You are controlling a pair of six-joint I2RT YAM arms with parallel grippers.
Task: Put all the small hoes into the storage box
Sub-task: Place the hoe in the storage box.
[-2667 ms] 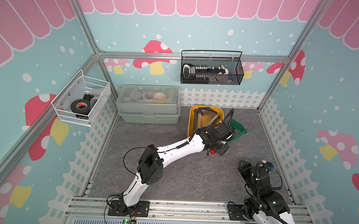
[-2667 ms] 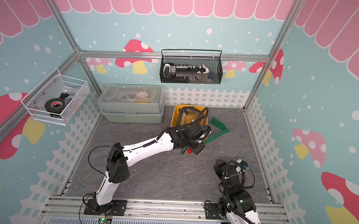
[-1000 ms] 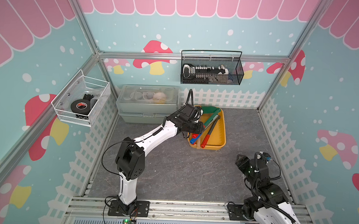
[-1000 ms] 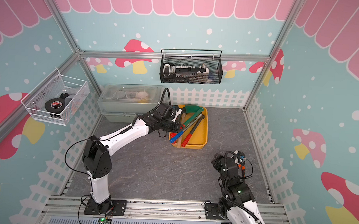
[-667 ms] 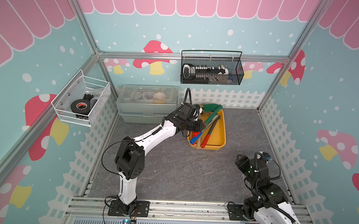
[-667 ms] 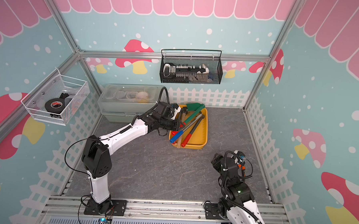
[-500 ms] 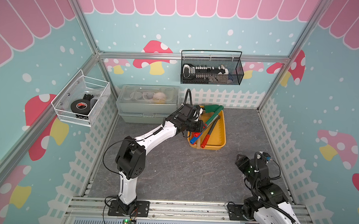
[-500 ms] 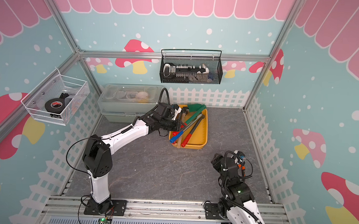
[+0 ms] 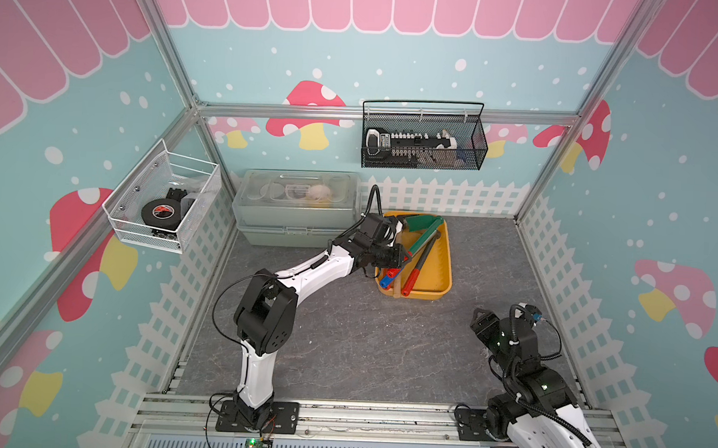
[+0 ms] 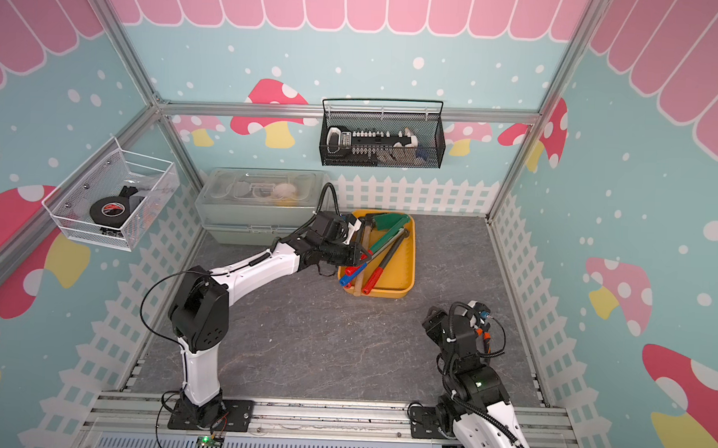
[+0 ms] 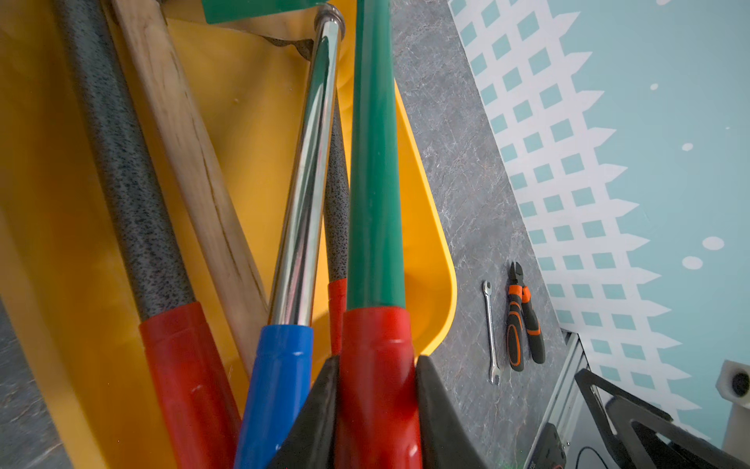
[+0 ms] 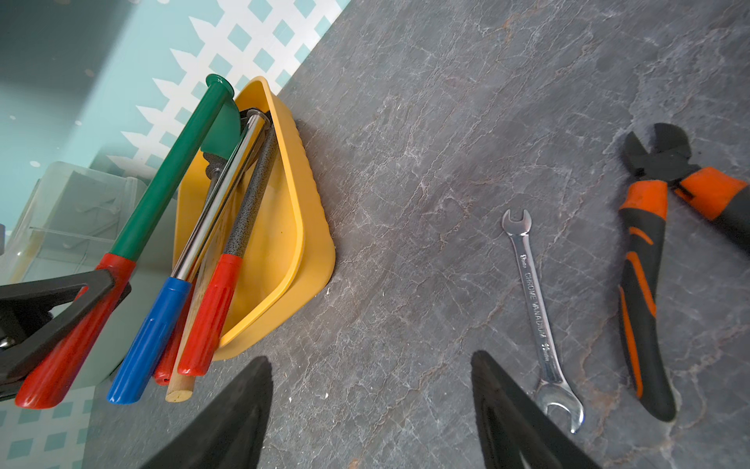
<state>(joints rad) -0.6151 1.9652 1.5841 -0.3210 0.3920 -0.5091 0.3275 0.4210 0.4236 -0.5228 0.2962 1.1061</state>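
The small hoe [image 9: 422, 235] has a green blade, a green shaft and a red grip. My left gripper [image 9: 401, 256] is shut on that red grip, seen close in the left wrist view as the hoe [image 11: 375, 182] between the black fingers [image 11: 320, 402]. Its blade end lies at the far end of the yellow storage box [image 9: 449, 262], and the gripped end sticks out raised over the near left rim. In both top views the box [image 10: 412, 260] holds other long-handled tools too. My right gripper [image 12: 371, 361] is open over bare floor at the front right, apart from everything.
A wrench [image 12: 535, 308] and orange-black cutters [image 12: 645, 260] lie on the floor near the right gripper. A grey-green lidded case [image 9: 295, 210] stands left of the box. A black wire basket [image 9: 423, 140] and a white wire basket [image 9: 162, 208] hang on the walls.
Since the earliest frames my left gripper has carried the hoe from the box's right side to its left, and the blade now lies inside it. Over the last second little has moved.
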